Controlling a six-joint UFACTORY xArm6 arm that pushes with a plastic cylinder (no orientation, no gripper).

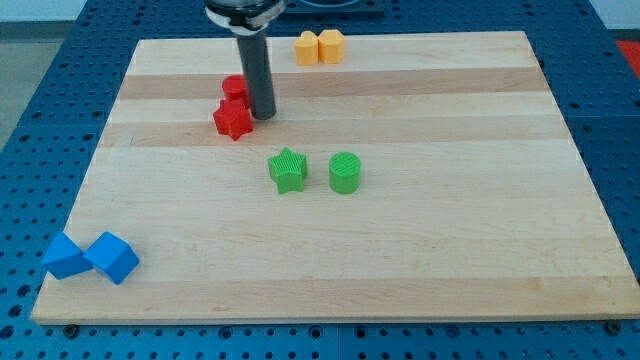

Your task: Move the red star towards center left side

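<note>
The red star (232, 120) lies on the wooden board (400, 250), left of centre in the upper part. A second red block (235, 88), round-looking, sits just above it and touches it. My tip (263, 114) is at the red star's right edge, touching or nearly touching it. The dark rod rises from there to the view's top and hides part of the upper red block's right side.
A green star (288, 170) and a green cylinder (345, 172) sit side by side near the centre. Two yellow-orange blocks (318, 47) stand at the top edge. Two blue blocks (90, 257) lie at the bottom left corner.
</note>
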